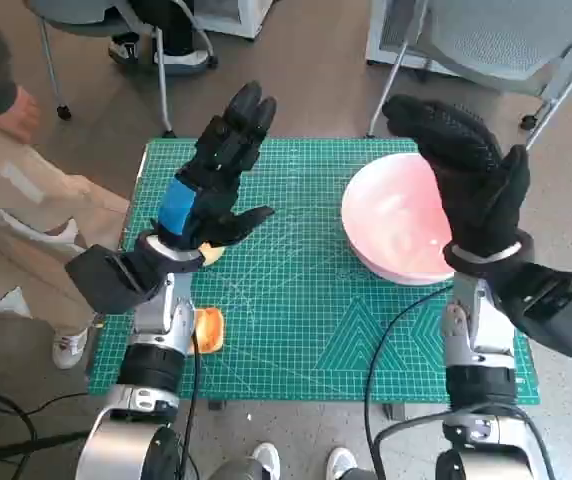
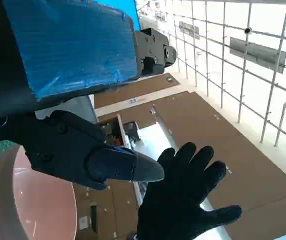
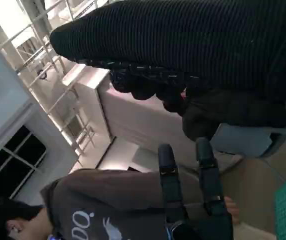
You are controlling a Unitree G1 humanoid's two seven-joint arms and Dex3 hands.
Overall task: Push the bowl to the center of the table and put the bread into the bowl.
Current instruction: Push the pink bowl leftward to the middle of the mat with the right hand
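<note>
Both hands raised with fingers spread, holding nothing: left hand above the orange bread piece at the table's near-left edge, right hand over the pink round bowl at right.

The bowl at 3 o'clock is pale pink. The mat is green with a white grid. The bread at 8 o'clock is orange. The left hand is black with blue tape; the right hand is black knit.

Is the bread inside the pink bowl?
No, the bread lies on the green mat near the left forearm, while the bowl holds nothing.
</note>
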